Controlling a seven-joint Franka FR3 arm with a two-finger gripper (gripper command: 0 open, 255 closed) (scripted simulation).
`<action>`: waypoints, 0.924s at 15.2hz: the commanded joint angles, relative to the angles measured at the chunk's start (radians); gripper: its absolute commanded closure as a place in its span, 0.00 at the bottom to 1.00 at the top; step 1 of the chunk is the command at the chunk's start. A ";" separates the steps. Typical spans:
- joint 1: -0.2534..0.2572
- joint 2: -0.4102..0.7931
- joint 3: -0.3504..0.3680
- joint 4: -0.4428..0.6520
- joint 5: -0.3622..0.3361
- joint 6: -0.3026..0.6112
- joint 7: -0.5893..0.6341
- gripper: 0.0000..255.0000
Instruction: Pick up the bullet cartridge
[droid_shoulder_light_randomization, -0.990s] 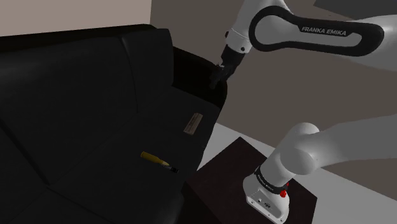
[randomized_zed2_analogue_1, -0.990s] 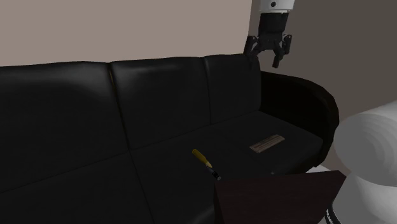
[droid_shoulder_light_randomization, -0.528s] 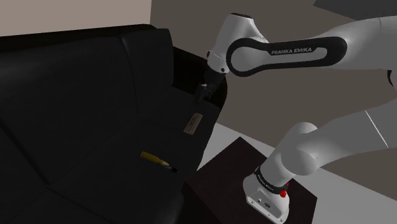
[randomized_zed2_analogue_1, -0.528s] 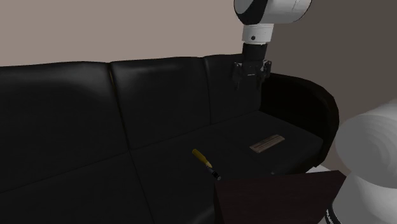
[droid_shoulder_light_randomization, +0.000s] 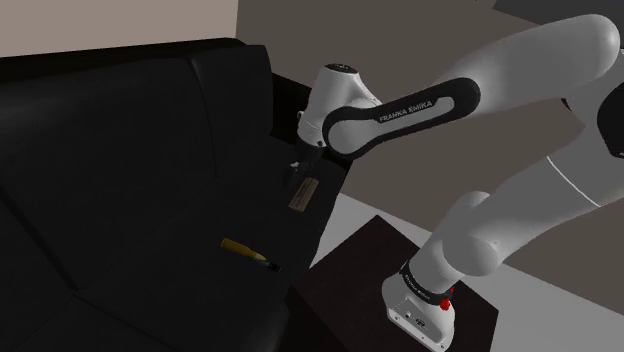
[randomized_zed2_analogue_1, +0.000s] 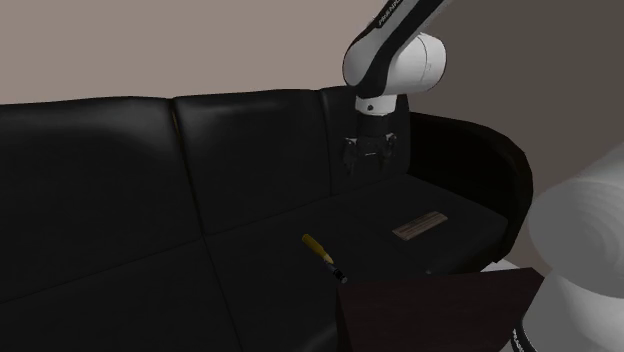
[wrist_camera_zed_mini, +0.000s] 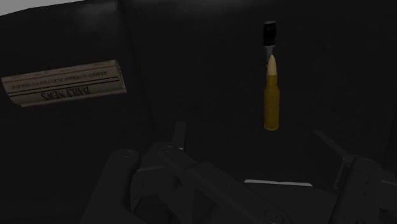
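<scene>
My claw (randomized_zed2_analogue_1: 370, 166) hangs over the seat of the black sofa (randomized_zed2_analogue_1: 250, 140). Its fingers look spread apart and hold nothing, though black on black is hard to see. The bullet cartridge (wrist_camera_zed_mini: 271, 95) lies flat on the seat ahead of the claw, well apart from it. A small black thing (wrist_camera_zed_mini: 270, 32) sits just past its tip; I cannot tell what it is. A folded newspaper (wrist_camera_zed_mini: 63, 83) lies nearer the claw, off to one side, not between claw and bullet.

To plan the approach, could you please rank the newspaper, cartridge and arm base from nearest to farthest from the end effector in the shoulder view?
1. Newspaper, just below the end effector.
2. Cartridge, toward the lower left.
3. Arm base, at the lower right.
</scene>
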 joint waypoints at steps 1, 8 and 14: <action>0.006 0.069 0.018 -0.003 -0.007 0.069 0.013 0.00; 0.020 0.345 0.062 0.045 -0.106 0.274 0.101 0.00; 0.085 0.592 0.028 0.138 -0.254 0.405 0.216 0.00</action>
